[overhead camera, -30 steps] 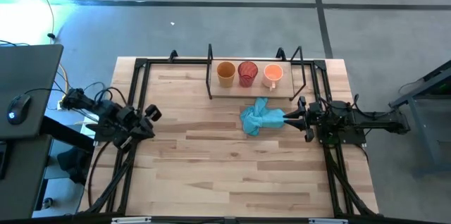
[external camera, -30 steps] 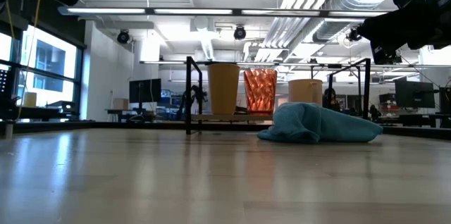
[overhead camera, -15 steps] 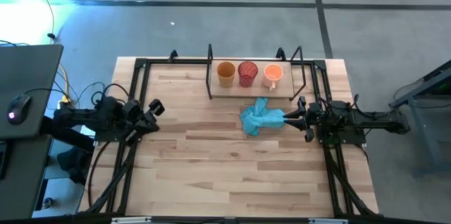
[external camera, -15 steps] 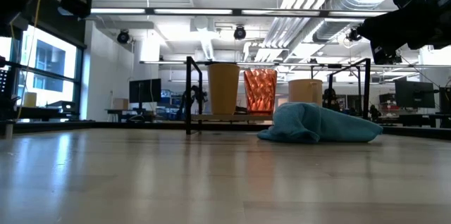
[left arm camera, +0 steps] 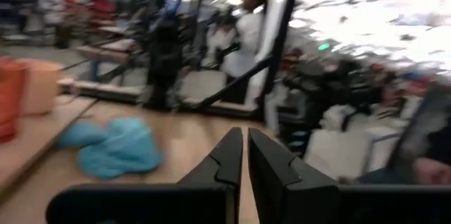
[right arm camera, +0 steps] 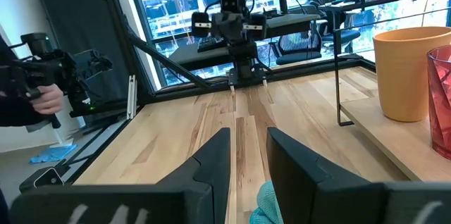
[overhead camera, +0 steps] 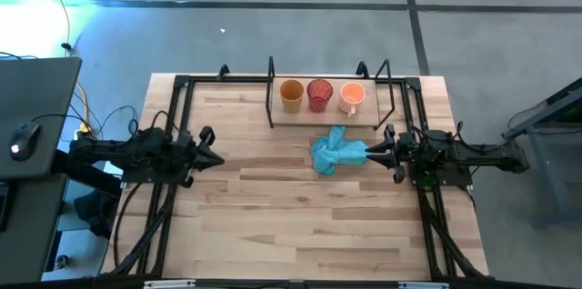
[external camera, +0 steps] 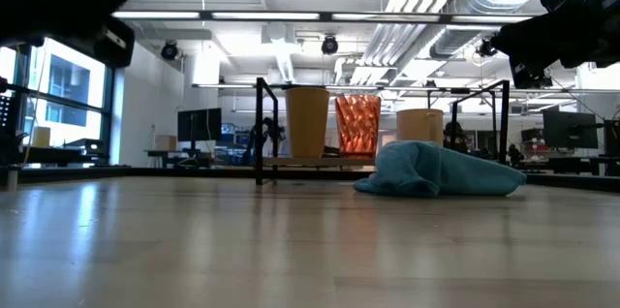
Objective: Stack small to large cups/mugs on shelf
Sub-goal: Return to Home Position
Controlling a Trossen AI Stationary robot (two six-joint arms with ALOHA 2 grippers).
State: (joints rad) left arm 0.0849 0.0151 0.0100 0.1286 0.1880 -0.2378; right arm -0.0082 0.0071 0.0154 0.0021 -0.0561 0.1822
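Note:
The three cups stand upright in a row on the shelf (overhead camera: 314, 116) at the table's far side: the amber-orange cup (overhead camera: 291, 95) on the left, the red translucent cup (overhead camera: 319, 95) in the middle, the pale orange mug (overhead camera: 352, 97) on the right. In the low view the amber-orange cup (external camera: 307, 122), the red cup (external camera: 357, 126) and the mug (external camera: 419, 125) show behind the cloth. My left gripper (overhead camera: 211, 155) is shut over the table's left part, pointing right. My right gripper (overhead camera: 368, 153) is open, held above the right end of the cloth.
A crumpled light blue cloth (overhead camera: 333, 152) lies on the table just in front of the shelf, below the mug. The shelf's black frame posts (overhead camera: 270, 89) rise at its ends. Bare tabletop (overhead camera: 300, 216) stretches toward the near edge. People show beyond the table (left arm camera: 246, 34).
My left arm has swung out from the table's left edge and straightened; its gripper has turned from slanting toward the near edge to pointing level at the table's right side and has moved slightly rightward. The right arm, the cups and the cloth have kept still.

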